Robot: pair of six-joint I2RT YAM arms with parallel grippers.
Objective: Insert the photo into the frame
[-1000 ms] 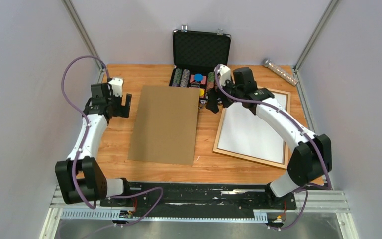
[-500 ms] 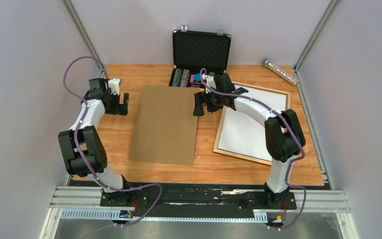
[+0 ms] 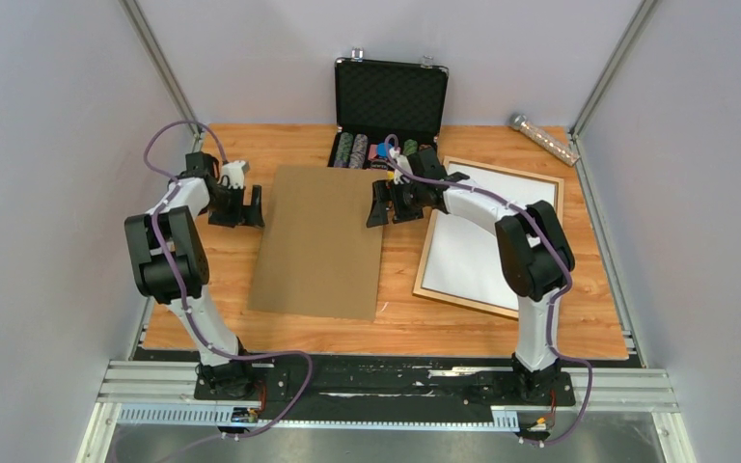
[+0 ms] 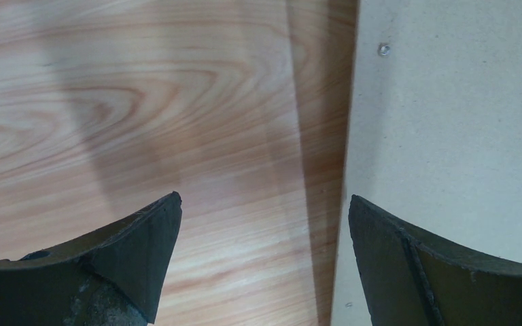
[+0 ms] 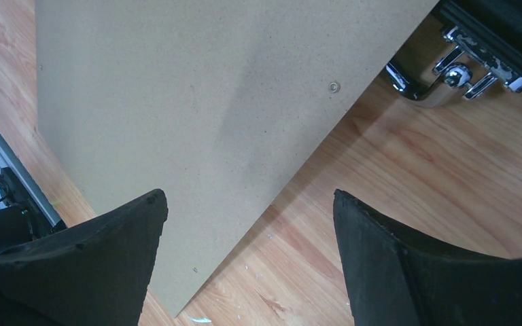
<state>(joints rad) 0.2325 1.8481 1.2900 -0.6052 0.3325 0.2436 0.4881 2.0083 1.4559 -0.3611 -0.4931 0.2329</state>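
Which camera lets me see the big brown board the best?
The top camera. It shows nearly the whole brown board lying flat on the table. The left wrist camera catches only a strip along one edge. The right wrist camera shows one end with a corner, the rest cut off.

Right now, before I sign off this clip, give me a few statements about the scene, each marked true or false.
1. The brown backing panel lies on the table, left of the frame. True.
2. The right tool is shut on the panel. False: its jaws stand open over the panel's right edge and hold nothing.
3. The black case is closed. False: its lid is up and poker chips show inside.
4. The left tool is open at the panel's left edge. True.
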